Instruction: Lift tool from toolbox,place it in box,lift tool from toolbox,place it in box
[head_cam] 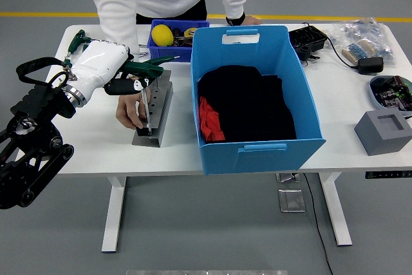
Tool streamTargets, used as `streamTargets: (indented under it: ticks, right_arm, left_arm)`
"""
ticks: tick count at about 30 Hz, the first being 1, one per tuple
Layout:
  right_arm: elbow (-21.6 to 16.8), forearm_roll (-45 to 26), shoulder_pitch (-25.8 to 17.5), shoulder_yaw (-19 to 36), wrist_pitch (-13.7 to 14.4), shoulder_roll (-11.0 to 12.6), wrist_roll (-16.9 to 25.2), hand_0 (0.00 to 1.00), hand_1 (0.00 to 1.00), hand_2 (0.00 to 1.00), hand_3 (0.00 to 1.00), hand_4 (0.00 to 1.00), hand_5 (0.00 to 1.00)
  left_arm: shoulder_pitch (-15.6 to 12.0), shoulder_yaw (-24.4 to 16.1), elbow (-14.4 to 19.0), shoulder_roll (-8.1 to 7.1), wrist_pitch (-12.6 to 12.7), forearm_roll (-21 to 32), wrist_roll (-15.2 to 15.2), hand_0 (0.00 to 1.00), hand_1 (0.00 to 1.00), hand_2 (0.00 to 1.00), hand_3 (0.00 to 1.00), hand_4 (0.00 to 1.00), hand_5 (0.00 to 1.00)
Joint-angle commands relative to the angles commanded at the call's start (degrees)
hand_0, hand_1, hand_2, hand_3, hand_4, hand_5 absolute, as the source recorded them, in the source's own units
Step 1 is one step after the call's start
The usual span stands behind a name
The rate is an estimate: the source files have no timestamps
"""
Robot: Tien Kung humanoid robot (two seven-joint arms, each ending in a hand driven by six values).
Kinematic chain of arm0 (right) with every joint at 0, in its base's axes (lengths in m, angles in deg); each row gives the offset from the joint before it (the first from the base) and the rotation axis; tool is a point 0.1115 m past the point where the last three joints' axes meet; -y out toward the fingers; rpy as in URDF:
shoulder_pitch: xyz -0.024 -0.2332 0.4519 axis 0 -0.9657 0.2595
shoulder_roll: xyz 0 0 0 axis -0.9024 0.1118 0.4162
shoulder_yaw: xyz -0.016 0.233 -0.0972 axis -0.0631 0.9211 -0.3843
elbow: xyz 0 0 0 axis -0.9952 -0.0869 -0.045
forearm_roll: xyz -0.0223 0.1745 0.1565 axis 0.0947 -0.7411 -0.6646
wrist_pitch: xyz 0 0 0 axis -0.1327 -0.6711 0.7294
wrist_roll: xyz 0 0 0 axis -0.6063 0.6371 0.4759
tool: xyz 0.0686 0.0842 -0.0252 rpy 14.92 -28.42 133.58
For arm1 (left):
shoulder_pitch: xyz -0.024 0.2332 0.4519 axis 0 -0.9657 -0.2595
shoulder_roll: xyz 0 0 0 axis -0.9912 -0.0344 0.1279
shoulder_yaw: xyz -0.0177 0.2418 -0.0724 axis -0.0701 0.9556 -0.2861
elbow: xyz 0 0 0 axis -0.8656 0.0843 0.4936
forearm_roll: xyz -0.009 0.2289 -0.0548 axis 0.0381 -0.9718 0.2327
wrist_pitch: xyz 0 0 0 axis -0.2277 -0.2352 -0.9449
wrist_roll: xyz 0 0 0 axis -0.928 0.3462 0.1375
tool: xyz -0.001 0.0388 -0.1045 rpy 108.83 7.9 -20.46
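**Inspector A:** Step in hand, as I judge it: drawing a tool (147, 69) out of the toolbox (154, 111). The left hand (112, 72) has its fingers (132, 85) clenched on the green T-handle, with the shaft pointing down into the grey rack. Recommend a straight vertical pull until the tip clears, then carry it right over the blue box (257, 94) wall.

**Inspector B:** Agreed. The wrist is angled inward and the forearm comes in from the left over the tabletop (96, 140). A person's hand (132, 111) steadies the rack, so avoid tilting against it. The right hand is out of view.
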Motion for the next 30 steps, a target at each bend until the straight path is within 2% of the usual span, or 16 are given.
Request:
streamTargets:
  ticks: [12, 30]
  right_arm:
    - [0.04, 0.09, 0.01, 0.13, 0.05, -0.03, 0.0, 0.682, 0.614, 0.675, 0.538, 0.788, 0.602]
    - [0.07, 0.12, -0.06, 0.25, 0.01, -0.03, -0.05, 0.681, 0.614, 0.675, 0.537, 0.787, 0.602]
  left_arm:
    - [0.8, -0.59, 3.4, -1.75, -2.31, 0.0, -0.24, 0.149, 0.009, 0.036, 0.085, 0.694, 0.596]
    - [3.27, -3.4, 13.01, -5.6, -5.99, 0.03, -2.73, 0.148, 0.007, 0.035, 0.085, 0.669, 0.559]
